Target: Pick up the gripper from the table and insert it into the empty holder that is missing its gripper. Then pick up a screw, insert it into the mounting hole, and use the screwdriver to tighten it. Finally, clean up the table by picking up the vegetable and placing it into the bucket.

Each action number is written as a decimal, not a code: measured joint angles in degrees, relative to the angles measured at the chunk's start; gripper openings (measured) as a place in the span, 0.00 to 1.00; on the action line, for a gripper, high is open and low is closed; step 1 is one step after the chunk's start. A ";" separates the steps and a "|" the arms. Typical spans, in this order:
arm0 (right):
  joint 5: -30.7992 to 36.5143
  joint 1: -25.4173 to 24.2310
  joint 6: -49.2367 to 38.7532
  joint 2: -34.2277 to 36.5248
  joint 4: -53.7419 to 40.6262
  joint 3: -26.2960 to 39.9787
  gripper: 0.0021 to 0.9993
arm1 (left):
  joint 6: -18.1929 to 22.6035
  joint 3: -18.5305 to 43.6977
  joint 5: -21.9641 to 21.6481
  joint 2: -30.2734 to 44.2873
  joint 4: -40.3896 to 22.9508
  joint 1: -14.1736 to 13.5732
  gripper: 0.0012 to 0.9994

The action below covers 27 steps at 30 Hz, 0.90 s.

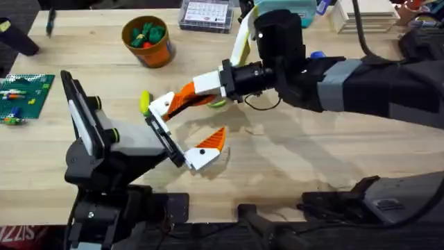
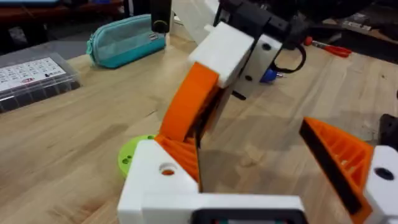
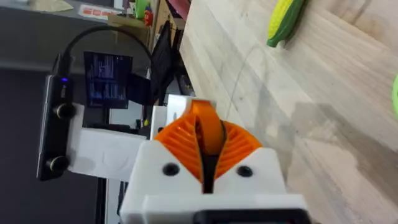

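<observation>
My right gripper [image 1: 189,96] reaches across the table, shut on the small orange gripper [image 3: 205,127], whose ribbed wedge sits between the orange pads [image 3: 239,146]. It presses the piece [image 2: 185,152] against the holder [image 2: 158,177], the bare white finger of my left gripper [image 1: 187,123]. That left gripper is open, and its other finger carries an orange wedge [image 1: 214,138]. The yellow-green vegetable [image 1: 145,103] lies on the table just beyond the holder and appears again [image 3: 285,22]. The orange bucket [image 1: 147,40] stands at the back. A bit of blue, perhaps the screwdriver [image 1: 316,54], peeks from behind the right arm.
A flat green disc [image 2: 130,155] lies beside the holder. A clear parts box [image 1: 205,14] and a teal pouch [image 2: 124,40] sit at the back edge. A green building-brick plate [image 1: 24,94] is at the far left. Bare wood lies to the right front.
</observation>
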 joint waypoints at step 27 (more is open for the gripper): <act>-4.02 -0.92 0.03 0.15 -1.02 -0.90 0.48 | 3.05 0.00 4.39 -0.48 -0.13 -0.46 0.99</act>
